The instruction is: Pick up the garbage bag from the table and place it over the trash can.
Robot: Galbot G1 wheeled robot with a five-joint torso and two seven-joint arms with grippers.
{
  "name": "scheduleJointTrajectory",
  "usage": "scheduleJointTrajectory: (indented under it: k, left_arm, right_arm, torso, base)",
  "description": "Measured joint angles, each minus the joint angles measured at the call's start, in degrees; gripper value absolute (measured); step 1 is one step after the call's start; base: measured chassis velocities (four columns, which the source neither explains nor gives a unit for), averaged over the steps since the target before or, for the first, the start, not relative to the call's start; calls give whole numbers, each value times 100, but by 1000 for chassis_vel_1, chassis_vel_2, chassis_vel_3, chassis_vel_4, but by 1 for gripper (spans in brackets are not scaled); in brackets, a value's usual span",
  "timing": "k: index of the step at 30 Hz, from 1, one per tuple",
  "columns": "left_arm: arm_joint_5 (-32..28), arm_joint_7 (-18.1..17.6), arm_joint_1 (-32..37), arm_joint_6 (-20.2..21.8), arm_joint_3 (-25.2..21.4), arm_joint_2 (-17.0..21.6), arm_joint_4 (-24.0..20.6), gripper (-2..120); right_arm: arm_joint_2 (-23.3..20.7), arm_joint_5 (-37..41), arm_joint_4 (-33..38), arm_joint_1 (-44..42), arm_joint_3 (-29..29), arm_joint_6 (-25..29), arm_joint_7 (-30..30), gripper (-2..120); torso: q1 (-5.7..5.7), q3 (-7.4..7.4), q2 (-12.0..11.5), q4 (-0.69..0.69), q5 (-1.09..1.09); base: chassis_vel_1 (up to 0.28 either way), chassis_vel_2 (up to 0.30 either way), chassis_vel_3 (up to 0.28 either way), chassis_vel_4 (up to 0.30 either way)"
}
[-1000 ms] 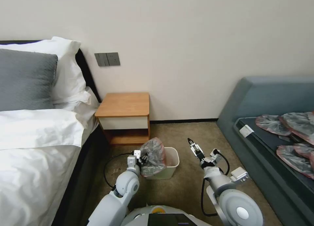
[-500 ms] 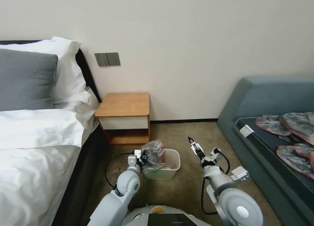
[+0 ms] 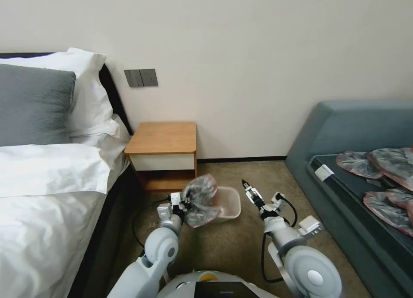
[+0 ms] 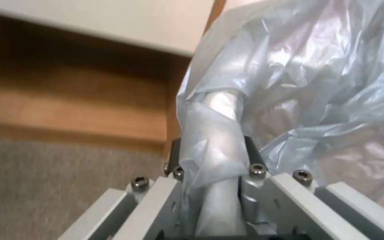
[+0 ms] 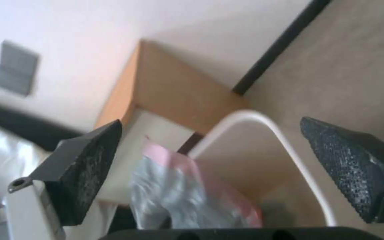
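Note:
My left gripper (image 3: 183, 202) is shut on a bunched fold of the garbage bag (image 3: 201, 199), a wrinkly grey plastic bag with a pinkish-red rim. The left wrist view shows the garbage bag (image 4: 290, 83) clamped between the fingers. It hangs against the left side of the cream trash can (image 3: 230, 204), which looks tilted on the carpet. My right gripper (image 3: 245, 185) is open just right of the can. In the right wrist view the gripper (image 5: 210, 125) faces the can's rim (image 5: 267, 126) and the bag (image 5: 178, 193). The table (image 3: 163, 138) stands bare behind.
A bed with white bedding (image 3: 47, 177) runs along the left. A teal sofa (image 3: 344, 130) on the right carries several flat grey-and-red bags (image 3: 387, 164). A black cable (image 3: 140, 216) loops on the carpet near my left arm.
The trash can has shifted away from me and to the right and now tilts. The bag has bunched up higher in the left gripper. My right gripper has edged left and forward.

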Motion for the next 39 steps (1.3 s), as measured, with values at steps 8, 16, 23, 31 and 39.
scheduleJointTrajectory:
  k: [8,16,23,31,39]
  left_arm:
    - [-30,219,167,-161,-339,179,-485,5]
    - [339,506,161,-316,-572,334,-695,5]
    - [561,654,251,-385,-715,318,-798,5]
    - [866,856,425,-532,-814,409,-949,5]
    - [1012,1029,606,-629,-841,418,-1025,5]
  right_arm:
    - [-241,253,2,417,-502,-268,-90,100]
    - [-205,107,-83,701,-1102,-463,-234,100]
    - [-72,-525,-337,843,-1562,-464,-387,100]
    - [44,-1153,-512,886,-1792,-422,-590,100]
    - [103,-1537,-657,1037,-1810,-367,-732,100]
  torso:
    - [0,0,0,3,1]
    - [0,0,0,1,1]
    - [0,0,0,1,0]
    - [0,0,0,1,0]
    - [0,0,0,0,0]
  base:
    - [0,0,0,0]
    - [0,0,0,0]
    - [0,0,0,0]
    - [0,0,0,0]
    - [0,0,0,0]
